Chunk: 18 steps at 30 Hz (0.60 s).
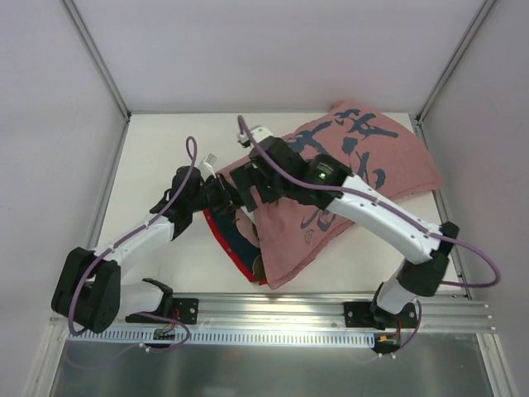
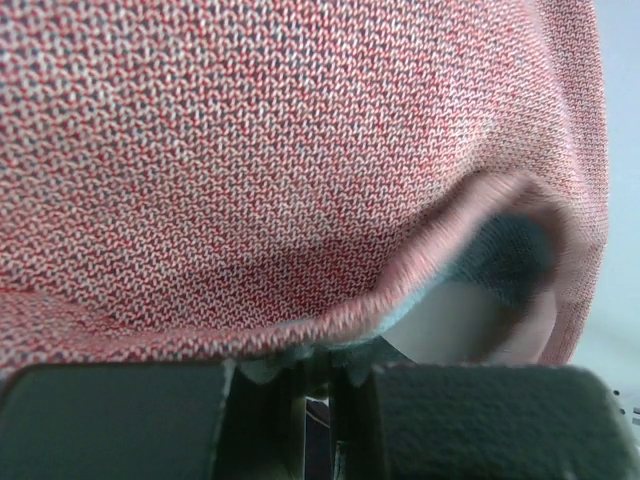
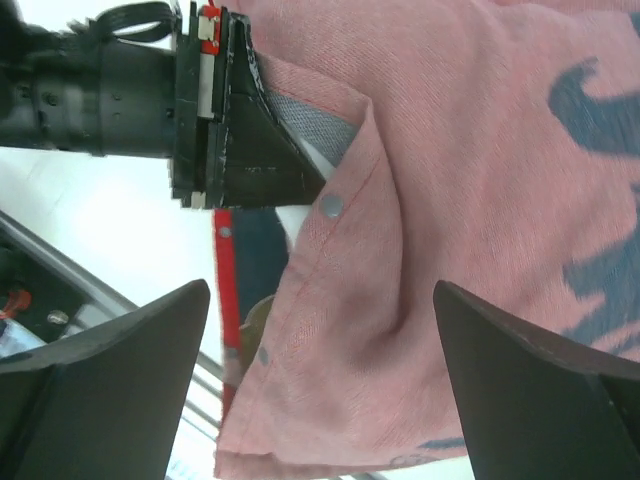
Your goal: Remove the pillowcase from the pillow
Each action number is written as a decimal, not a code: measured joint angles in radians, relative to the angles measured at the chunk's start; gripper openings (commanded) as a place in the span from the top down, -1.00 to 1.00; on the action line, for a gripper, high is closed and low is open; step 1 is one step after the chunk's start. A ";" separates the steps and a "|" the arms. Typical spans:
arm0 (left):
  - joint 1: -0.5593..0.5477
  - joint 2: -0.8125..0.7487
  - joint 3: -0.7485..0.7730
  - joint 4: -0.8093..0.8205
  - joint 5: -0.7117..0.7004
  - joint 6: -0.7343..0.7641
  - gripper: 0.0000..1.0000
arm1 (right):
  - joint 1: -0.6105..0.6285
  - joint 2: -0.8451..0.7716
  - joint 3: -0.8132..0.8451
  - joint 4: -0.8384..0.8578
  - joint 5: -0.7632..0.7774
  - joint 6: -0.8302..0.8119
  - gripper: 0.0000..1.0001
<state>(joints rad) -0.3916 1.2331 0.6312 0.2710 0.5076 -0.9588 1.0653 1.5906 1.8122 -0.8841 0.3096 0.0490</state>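
Note:
The dusty-pink pillowcase (image 1: 347,165) with dark brush characters lies across the table's right half. Its open end, with red trim (image 1: 235,252) and navy lining, sags toward the front. In the left wrist view the pillowcase (image 2: 280,150) fills the frame and my left gripper (image 2: 305,375) is shut on its hem. In the right wrist view my right gripper (image 3: 320,290) stands wide open over the pillowcase (image 3: 450,200), touching nothing, just in front of the left gripper (image 3: 250,150). From above, the left gripper (image 1: 216,197) and the right gripper (image 1: 245,184) sit close together. The pillow is mostly hidden inside, a bit of white showing at the open end.
The white table (image 1: 157,165) is bounded by pale walls and metal corner posts. An aluminium rail (image 1: 273,310) carrying both arm bases runs along the near edge. Metal snaps (image 3: 330,207) dot the pillowcase's hem.

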 measured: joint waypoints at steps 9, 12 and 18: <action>0.000 -0.117 -0.010 -0.077 0.000 0.022 1.00 | -0.007 0.352 0.255 -0.097 0.013 -0.151 -0.41; 0.002 -0.128 -0.023 -0.092 -0.006 0.028 1.00 | -0.045 0.388 0.281 -0.108 -0.017 -0.151 0.26; 0.003 -0.161 -0.062 -0.093 0.001 0.027 1.00 | -0.118 0.389 0.311 -0.092 -0.075 -0.122 0.58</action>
<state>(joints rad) -0.3889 1.0721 0.5694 0.1783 0.5087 -0.9314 0.9474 1.9797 2.1227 -0.9760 0.2348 -0.0727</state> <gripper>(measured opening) 0.048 0.193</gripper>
